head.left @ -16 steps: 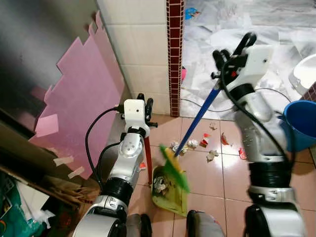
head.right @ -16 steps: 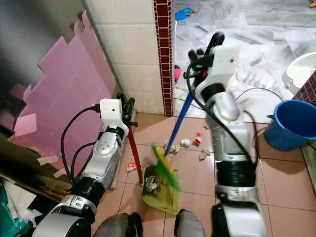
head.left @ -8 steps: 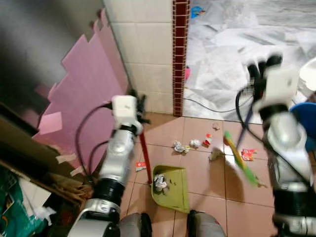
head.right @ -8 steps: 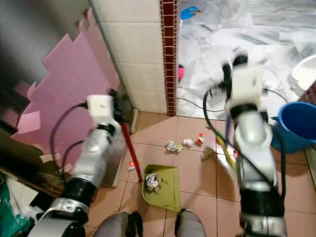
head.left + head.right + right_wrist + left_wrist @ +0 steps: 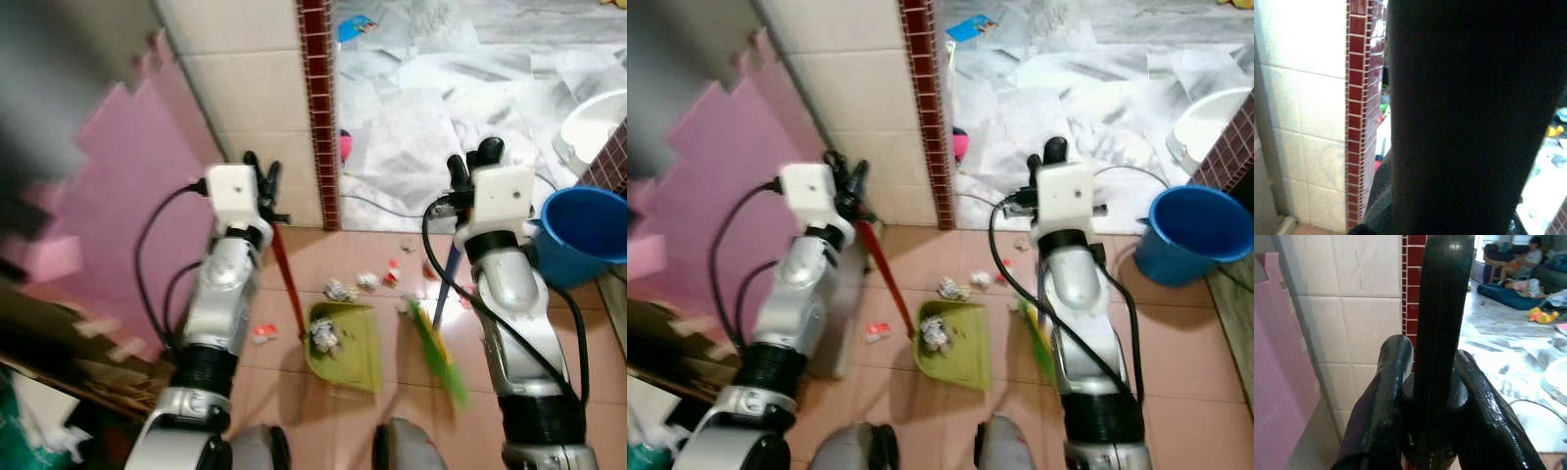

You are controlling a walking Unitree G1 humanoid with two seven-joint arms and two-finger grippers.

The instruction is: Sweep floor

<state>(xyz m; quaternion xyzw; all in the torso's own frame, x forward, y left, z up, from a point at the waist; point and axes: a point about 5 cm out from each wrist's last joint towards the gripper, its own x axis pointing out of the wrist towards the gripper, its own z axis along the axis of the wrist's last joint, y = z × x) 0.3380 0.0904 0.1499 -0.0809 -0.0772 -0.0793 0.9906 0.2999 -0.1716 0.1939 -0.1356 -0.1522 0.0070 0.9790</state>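
Pink floor tiles carry paper scraps just beyond the green dustpan, steadied below the left gripper clenched on its red handle, while the right gripper grasps the broom; a hard stroke could scatter scraps past the pan.

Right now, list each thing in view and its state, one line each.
Green dustpan: just above the floor tiles, crumpled litter inside.
Red dustpan handle: tilted, gripped by the left end effector.
Broom: blurred, green bristles at the floor, held by the right end effector.
Loose litter: scattered beyond the dustpan.
Blue bucket: upright.
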